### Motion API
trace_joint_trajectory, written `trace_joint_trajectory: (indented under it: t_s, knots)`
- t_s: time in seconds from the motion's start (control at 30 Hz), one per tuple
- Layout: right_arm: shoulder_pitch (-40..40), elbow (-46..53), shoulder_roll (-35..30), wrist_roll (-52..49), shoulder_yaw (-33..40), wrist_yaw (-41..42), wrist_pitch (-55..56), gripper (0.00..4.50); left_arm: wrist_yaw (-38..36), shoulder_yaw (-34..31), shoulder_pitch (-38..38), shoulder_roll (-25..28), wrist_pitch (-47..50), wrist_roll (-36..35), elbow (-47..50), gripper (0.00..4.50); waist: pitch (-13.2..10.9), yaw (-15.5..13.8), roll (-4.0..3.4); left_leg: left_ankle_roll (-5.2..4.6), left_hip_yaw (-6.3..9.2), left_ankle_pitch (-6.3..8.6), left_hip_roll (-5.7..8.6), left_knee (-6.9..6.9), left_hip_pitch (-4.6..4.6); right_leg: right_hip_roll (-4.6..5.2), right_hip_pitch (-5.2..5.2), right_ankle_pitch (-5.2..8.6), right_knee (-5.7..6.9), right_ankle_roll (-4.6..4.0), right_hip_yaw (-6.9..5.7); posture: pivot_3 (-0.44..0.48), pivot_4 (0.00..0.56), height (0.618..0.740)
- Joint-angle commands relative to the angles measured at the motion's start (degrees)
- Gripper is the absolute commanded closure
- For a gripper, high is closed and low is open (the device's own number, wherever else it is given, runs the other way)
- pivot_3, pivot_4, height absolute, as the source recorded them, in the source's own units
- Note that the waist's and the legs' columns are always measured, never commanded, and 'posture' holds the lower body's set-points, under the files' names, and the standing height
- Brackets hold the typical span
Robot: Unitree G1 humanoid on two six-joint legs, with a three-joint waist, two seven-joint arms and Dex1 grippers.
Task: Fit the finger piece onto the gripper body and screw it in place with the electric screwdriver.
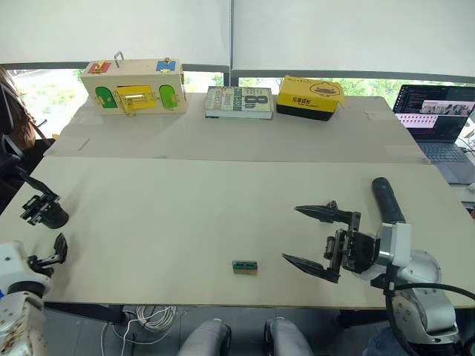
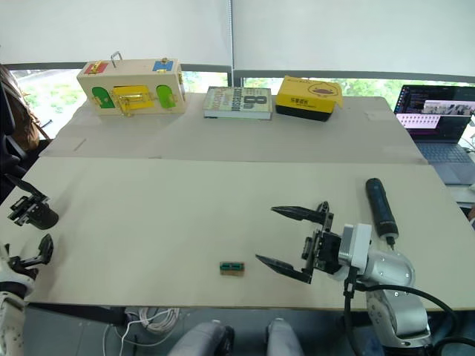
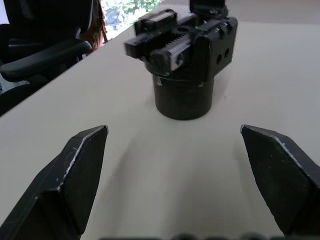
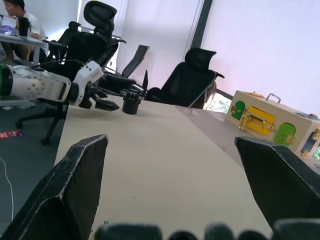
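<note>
The gripper body (image 1: 46, 212), a chunky black block on a round base, stands near the table's left edge. A slim tapered black piece (image 4: 145, 82) sticks out from it; I cannot tell whether this is the finger piece. My left gripper (image 3: 175, 132) is open just short of the body (image 3: 184, 60), touching nothing. The electric screwdriver (image 1: 387, 199), a thick black cylinder, lies on the table at the right. My right gripper (image 1: 291, 233) is open and empty, to the left of the screwdriver and pointing left across the table.
A small green-topped tan block (image 1: 244, 266) lies near the front edge. A wooden latch box (image 1: 133, 87), a book (image 1: 239, 102) and a yellow box (image 1: 310, 98) line the far side. A laptop (image 1: 438, 119) sits far right. Office chairs (image 4: 192, 75) and a seated person (image 4: 15, 20) are beyond the left edge.
</note>
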State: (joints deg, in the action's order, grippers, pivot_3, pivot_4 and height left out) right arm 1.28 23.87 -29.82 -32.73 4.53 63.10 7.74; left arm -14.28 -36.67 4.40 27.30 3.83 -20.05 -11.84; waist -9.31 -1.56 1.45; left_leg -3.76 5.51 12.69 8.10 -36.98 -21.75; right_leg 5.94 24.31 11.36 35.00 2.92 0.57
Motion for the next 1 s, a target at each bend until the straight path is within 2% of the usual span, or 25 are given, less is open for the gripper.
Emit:
trace_joint_trajectory:
  t_s: [0.03, 0.47, 0.87, 0.93, 1.0]
  knots:
    - [-0.7, 2.7, 0.4, 0.1, -0.2, -1.5, 1.0, 0.03, 1.9, 1.1, -3.7, 2.2, -1.8, 2.8, -3.7, 0.0, 0.0, 0.0, 0.0, 0.0, 0.0, 0.0, 0.0, 0.0, -0.01, -0.02, 0.02, -0.07, 0.0, -0.1, 0.0, 0.0, 0.15, 0.74]
    - [0.1, 3.1, 0.0, 1.5, 0.3, -5.2, 1.4, 0.03, 9.3, 3.4, -15.4, 2.9, -8.9, 7.8, -19.3, 0.0, 0.0, -0.1, 0.01, 0.05, -0.01, -0.03, -0.01, 0.0, 0.01, -0.33, 0.04, -0.22, 0.01, -0.29, 0.03, 0.0, 0.15, 0.74]
    - [-0.6, 2.7, -0.5, 2.2, -0.1, -6.1, 1.2, 0.03, 8.7, 5.5, -22.2, 5.7, -13.0, 7.9, -31.8, 0.0, 0.0, -0.2, -0.01, 0.1, -0.01, -0.06, -0.02, 0.0, 0.05, -0.4, 0.04, -0.27, 0.03, -0.32, 0.04, 0.0, 0.15, 0.74]
    - [-0.4, 2.8, -0.5, 2.2, 0.0, -6.2, 1.1, 0.0, 8.5, 5.4, -22.0, 5.7, -13.1, 7.3, -32.4, 0.54, 0.0, -0.2, -0.04, 0.1, -0.01, -0.06, -0.02, 0.0, 0.06, -0.39, 0.03, -0.28, 0.03, -0.32, 0.05, 0.0, 0.15, 0.74]
    - [-0.2, 2.9, -0.7, 2.2, 0.2, -6.2, 1.1, 0.0, 8.0, 5.5, -21.5, 5.6, -13.4, 7.0, -32.5, 1.37, 0.1, -0.2, -0.07, 0.1, -0.01, -0.06, -0.02, 0.0, 0.08, -0.39, 0.02, -0.28, 0.03, -0.32, 0.06, 0.0, 0.15, 0.74]
